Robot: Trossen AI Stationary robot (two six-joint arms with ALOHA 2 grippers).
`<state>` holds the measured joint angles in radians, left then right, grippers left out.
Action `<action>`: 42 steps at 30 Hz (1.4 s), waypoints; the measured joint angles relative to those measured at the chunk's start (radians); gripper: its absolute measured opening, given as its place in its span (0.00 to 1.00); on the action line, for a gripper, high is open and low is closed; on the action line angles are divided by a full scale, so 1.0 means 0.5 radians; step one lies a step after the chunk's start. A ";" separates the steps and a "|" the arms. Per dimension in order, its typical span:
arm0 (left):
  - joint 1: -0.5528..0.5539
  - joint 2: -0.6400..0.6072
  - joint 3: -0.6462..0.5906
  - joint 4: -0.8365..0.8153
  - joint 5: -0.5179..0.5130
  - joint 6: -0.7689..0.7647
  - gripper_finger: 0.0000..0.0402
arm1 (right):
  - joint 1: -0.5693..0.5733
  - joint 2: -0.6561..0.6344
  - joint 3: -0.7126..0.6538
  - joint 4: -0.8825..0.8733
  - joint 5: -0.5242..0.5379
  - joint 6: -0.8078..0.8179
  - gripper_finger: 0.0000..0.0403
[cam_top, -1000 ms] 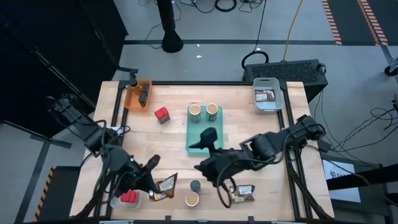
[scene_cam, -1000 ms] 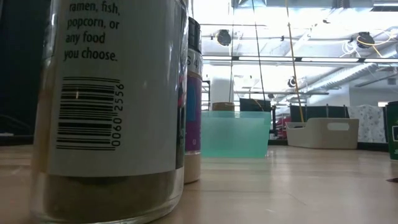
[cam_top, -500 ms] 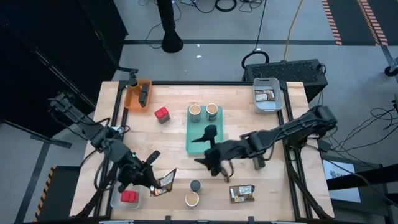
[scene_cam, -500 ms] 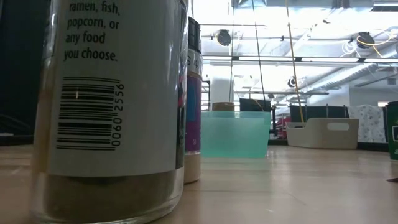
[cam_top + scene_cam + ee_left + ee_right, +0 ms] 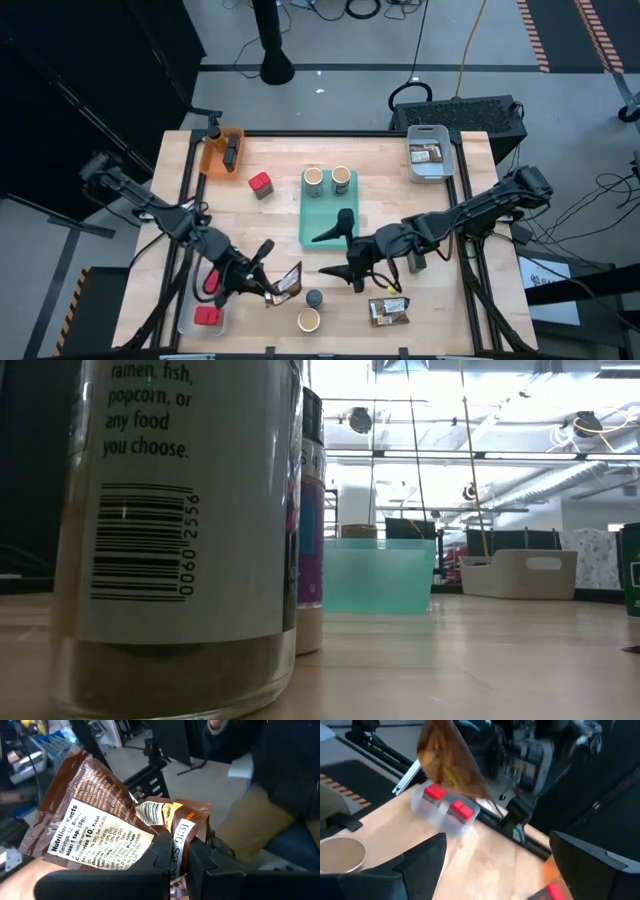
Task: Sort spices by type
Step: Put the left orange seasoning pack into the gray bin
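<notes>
The left gripper (image 5: 268, 288) reaches in from the table's left edge, its fingers (image 5: 200, 857) pinched shut on a brown packet (image 5: 289, 284). The right gripper (image 5: 352, 277) stretches in from the right, just right of that packet, fingers (image 5: 425, 857) spread wide.

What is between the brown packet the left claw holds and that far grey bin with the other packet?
The left gripper holds the brown packet above the table's near edge. The pale bin holding a similar packet sits at the far right corner. Between them lie the right gripper, its arm, and the teal tray.
</notes>
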<state>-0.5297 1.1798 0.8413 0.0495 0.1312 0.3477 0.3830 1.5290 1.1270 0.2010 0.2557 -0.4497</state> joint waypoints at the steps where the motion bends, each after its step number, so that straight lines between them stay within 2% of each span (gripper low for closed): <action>1: 0.014 0.013 0.000 0.005 0.016 -0.001 0.06 | 0.004 0.010 0.033 -0.006 0.001 -0.052 0.84; 3: 0.040 0.046 -0.001 0.062 0.063 -0.003 0.06 | 0.012 0.011 0.075 -0.040 -0.006 -0.162 0.84; 8: 0.110 0.086 0.000 0.135 0.087 -0.005 0.06 | -0.021 0.011 0.135 -0.064 -0.244 -0.317 0.84; 17: 0.254 0.146 -0.001 0.328 0.090 -0.007 0.06 | -0.096 0.011 0.189 -0.201 -0.573 -0.347 0.83; 19: 0.286 0.154 -0.001 0.378 0.090 -0.032 0.06 | -0.096 0.011 0.189 -0.208 -0.580 -0.372 0.80; 22: 0.316 0.155 -0.001 0.423 0.121 -0.058 0.06 | -0.097 0.011 0.189 -0.255 -0.580 -0.426 0.72; 25: 0.336 0.155 -0.001 0.429 0.132 -0.057 0.06 | -0.100 0.011 0.189 -0.275 -0.569 -0.485 0.59; 31: 0.339 0.155 -0.001 0.449 0.132 -0.058 0.09 | -0.100 0.011 0.189 -0.296 -0.418 -0.582 0.24; 34: 0.340 0.155 -0.001 0.440 0.129 -0.057 0.09 | -0.100 0.011 0.189 -0.336 -0.411 -0.609 0.06; 37: 0.340 0.155 -0.001 0.414 0.127 -0.057 0.10 | -0.100 0.010 0.189 -0.342 -0.382 -0.592 0.03; 42: 0.344 0.153 0.001 0.292 0.063 -0.056 0.10 | -0.096 0.001 0.189 -0.378 -0.166 -0.499 0.01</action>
<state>-0.3576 1.2564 0.8417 0.1956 0.1628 0.3195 0.3347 1.5298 1.2213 0.0118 0.1725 -0.6992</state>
